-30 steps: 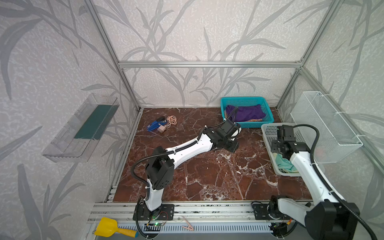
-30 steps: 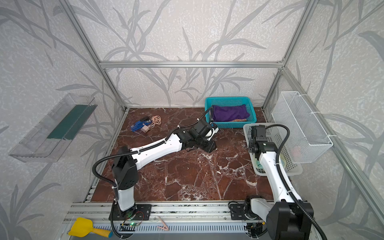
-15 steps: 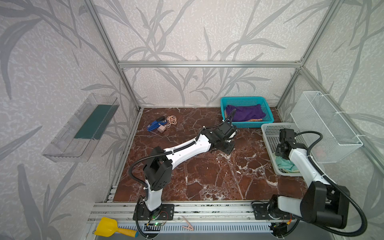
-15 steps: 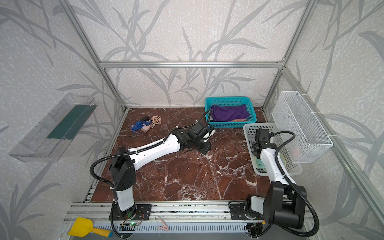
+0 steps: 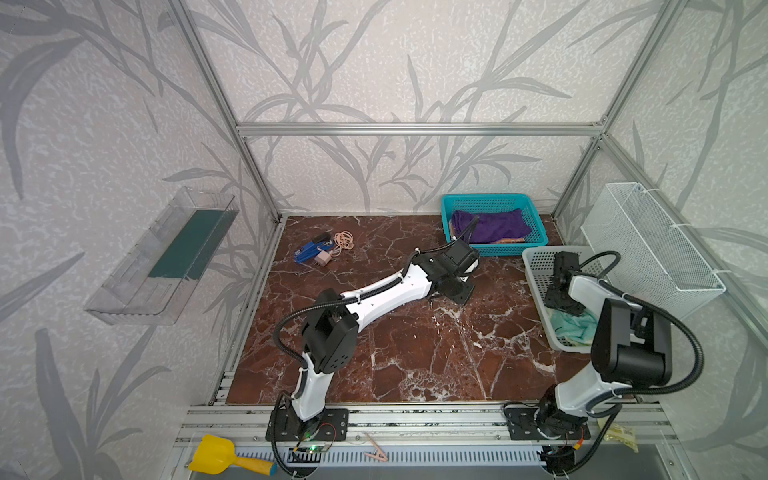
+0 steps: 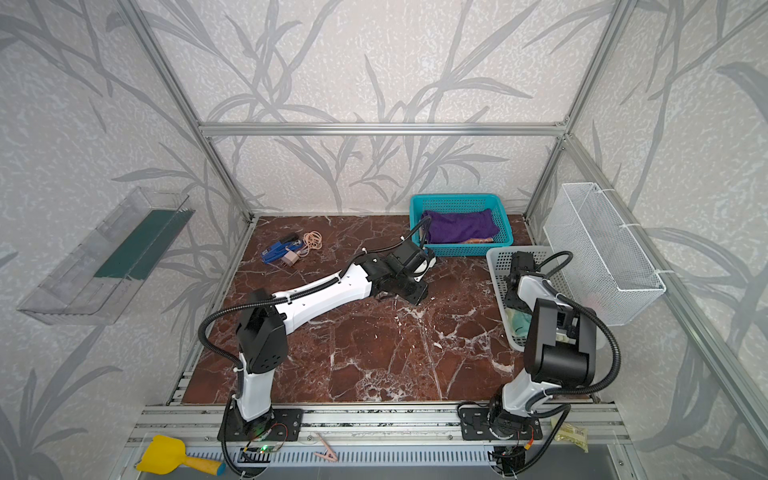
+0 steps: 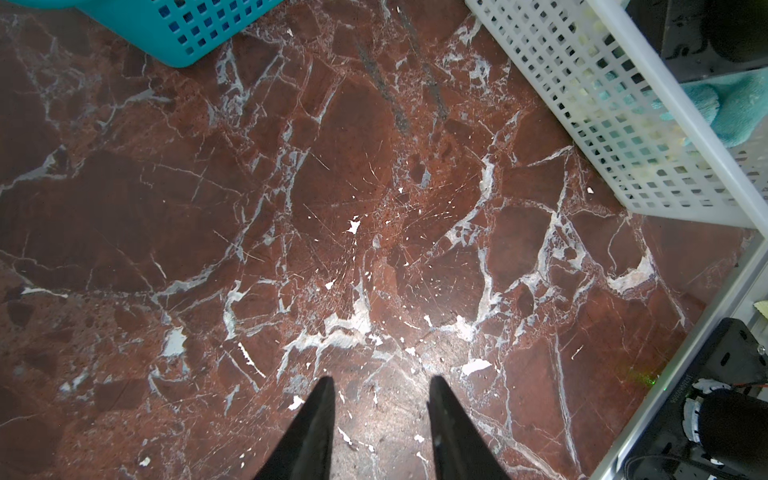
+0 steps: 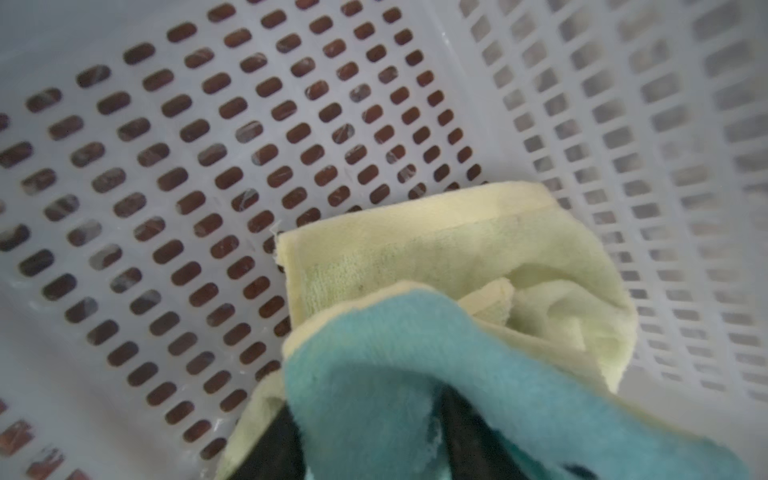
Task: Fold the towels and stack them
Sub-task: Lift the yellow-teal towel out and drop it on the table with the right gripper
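A pale yellow-and-teal towel (image 8: 415, 270) lies crumpled in the white basket (image 5: 536, 266) at the right, and shows in both top views (image 6: 521, 322). My right gripper (image 8: 365, 411) reaches down into that basket (image 5: 563, 305) and is closing on the towel's teal fold. A purple towel (image 5: 490, 224) lies folded in the teal basket (image 5: 494, 199) at the back, with an orange edge (image 5: 513, 240) showing under it. My left gripper (image 7: 380, 380) hovers open over the bare marble floor in front of the teal basket (image 5: 459, 291), holding nothing.
A white wire basket (image 5: 648, 237) hangs on the right wall above the white basket. A clear shelf (image 5: 162, 257) sits on the left wall. Small blue items and rubber bands (image 5: 320, 251) lie at the back left. A yellow scoop (image 5: 216, 457) rests on the front rail.
My right gripper has dropped deeper into the white basket and is closing on the yellow-and-teal towel. The left arm has barely moved.
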Controlling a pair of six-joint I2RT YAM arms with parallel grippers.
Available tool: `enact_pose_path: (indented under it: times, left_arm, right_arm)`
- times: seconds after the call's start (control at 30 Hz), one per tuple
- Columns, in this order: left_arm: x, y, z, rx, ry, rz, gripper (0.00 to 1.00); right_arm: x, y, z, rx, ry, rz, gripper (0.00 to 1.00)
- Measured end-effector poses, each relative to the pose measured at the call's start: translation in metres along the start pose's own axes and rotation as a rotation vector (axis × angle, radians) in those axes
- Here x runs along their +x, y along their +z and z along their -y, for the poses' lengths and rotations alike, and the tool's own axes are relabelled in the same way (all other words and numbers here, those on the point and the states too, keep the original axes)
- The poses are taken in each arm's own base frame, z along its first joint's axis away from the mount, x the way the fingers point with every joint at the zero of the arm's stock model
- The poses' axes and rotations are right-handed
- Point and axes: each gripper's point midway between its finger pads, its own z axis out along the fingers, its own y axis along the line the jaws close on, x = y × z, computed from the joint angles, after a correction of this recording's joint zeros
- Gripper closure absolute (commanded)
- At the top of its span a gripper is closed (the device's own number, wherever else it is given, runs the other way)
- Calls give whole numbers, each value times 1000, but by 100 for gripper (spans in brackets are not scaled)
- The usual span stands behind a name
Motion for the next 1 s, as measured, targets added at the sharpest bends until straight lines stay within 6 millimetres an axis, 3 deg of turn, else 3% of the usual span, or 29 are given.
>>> enact_pose_path:
  times: [0.13,0.3,0.5,0.73,1.0]
  left_arm:
    - [2,0,-4,-10,-4,-11,60]
    - [12,-2,-15,-43,-18,-18,60]
    - [21,-10,-34,-79,-46,-12,60]
    - [21,-30,-53,-106,-85,52,60]
    - [11,-60,-82,-140,-177,164,60]
  right_arm:
    - [-3,-4,-3,-28,-4,7,97]
    - [-14,-38,3,-71,3,91,100]
    - [-32,-108,5,-158,-1,273,100]
    - [-26,-185,-20,-283,-127,416,100]
    - [-17,-327,-74,-546,-357,629,100]
